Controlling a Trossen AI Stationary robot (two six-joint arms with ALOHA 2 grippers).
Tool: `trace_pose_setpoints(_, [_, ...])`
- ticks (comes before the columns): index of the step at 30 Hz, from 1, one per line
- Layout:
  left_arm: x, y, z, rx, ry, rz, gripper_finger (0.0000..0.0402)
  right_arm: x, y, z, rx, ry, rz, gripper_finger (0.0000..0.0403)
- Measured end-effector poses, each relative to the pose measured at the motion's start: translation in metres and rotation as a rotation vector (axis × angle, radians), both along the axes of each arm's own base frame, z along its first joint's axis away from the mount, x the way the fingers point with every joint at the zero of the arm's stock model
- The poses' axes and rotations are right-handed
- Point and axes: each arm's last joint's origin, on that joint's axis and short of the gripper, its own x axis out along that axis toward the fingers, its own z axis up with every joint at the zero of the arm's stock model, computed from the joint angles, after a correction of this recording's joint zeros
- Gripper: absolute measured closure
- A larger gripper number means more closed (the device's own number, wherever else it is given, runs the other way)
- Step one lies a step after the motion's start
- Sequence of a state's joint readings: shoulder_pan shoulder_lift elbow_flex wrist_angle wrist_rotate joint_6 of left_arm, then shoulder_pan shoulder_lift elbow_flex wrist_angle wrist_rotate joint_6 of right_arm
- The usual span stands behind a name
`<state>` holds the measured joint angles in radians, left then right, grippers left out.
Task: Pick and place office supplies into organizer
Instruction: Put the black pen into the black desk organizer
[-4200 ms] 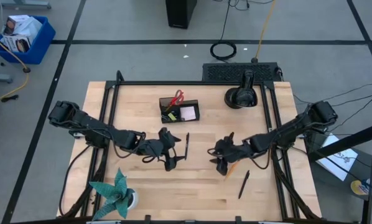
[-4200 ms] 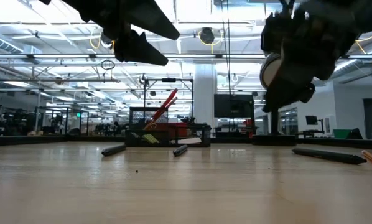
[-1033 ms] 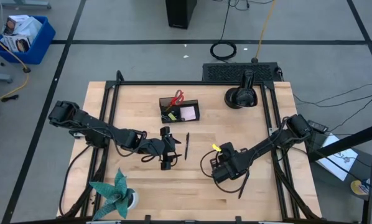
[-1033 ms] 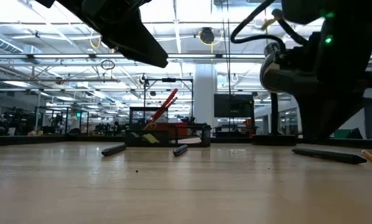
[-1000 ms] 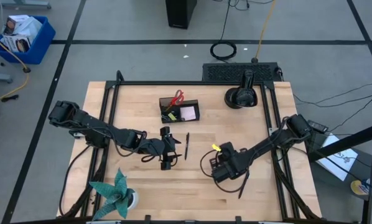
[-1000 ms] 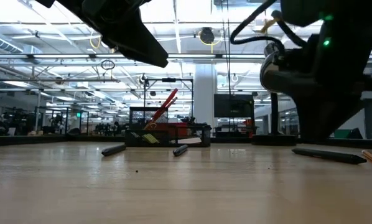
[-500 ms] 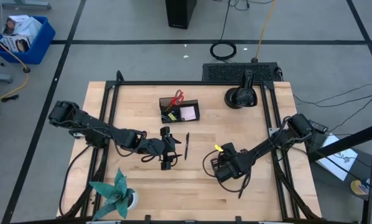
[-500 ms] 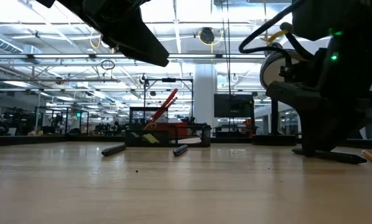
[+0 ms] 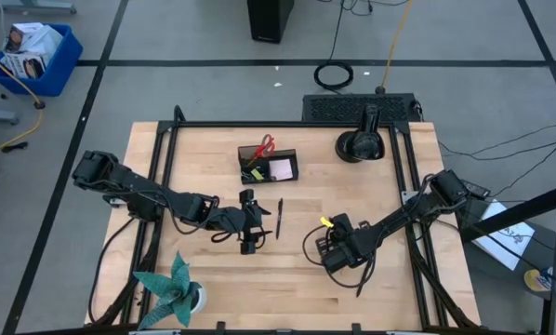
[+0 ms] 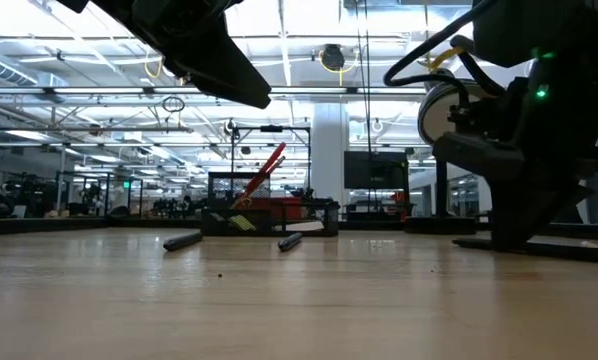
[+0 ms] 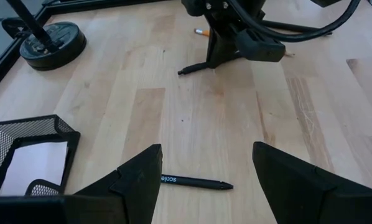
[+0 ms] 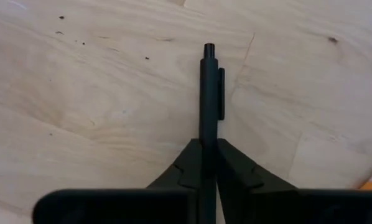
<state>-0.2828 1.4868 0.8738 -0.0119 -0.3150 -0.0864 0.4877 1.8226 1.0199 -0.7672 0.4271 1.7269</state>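
Observation:
My right gripper [image 9: 345, 265] stands on the table's right near part, shut on a black pen [image 9: 359, 287] that lies on the wood. My left gripper [image 9: 258, 223] hovers open at mid-table, just left of a second black pen [image 9: 280, 219], which lies flat and shows between its fingers in the left wrist view [image 11: 195, 182]. The black mesh organizer [image 9: 269, 166] sits farther back with red scissors [image 9: 263, 146] standing in it and a pink pad [image 9: 281, 168] in its tray. An orange pencil [image 11: 201, 31] lies beyond the right gripper. My right gripper pinches the pen's barrel [image 12: 208, 134] between its two fingers, just behind the clip. The fingers come down from above at a slant. The clip end [image 12: 209, 56] sticks out past them, and the pen lies on the table [image 10: 579, 250].
A round black base with an upright post [image 9: 360, 144] stands at the far right. A teal paper plant [image 9: 174, 290] sits at the near left corner. Apart from the second black pen, bare wood lies between the two grippers and in front of the organizer.
My right gripper has come down to the table and a little toward the near right, over the black pen, and its fingers have closed on the pen. The pen has shifted slightly on the wood.

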Motion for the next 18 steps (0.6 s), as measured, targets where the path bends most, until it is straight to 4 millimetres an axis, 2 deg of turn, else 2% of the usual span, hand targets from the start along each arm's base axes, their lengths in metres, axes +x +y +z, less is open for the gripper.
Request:
trace_pose_setpoints(12, [0.006,-0.001,0.010,-0.031,-0.115,0.004,0.0149,0.002,-0.001,0.000,-0.066,0.015,0.118,0.0383])
trace_pose_setpoints(18, [0.008,-0.002,0.013,-0.043,-0.154,0.002,0.0149,0.008,0.001,0.005,-0.130,-0.049,0.234,0.0384])
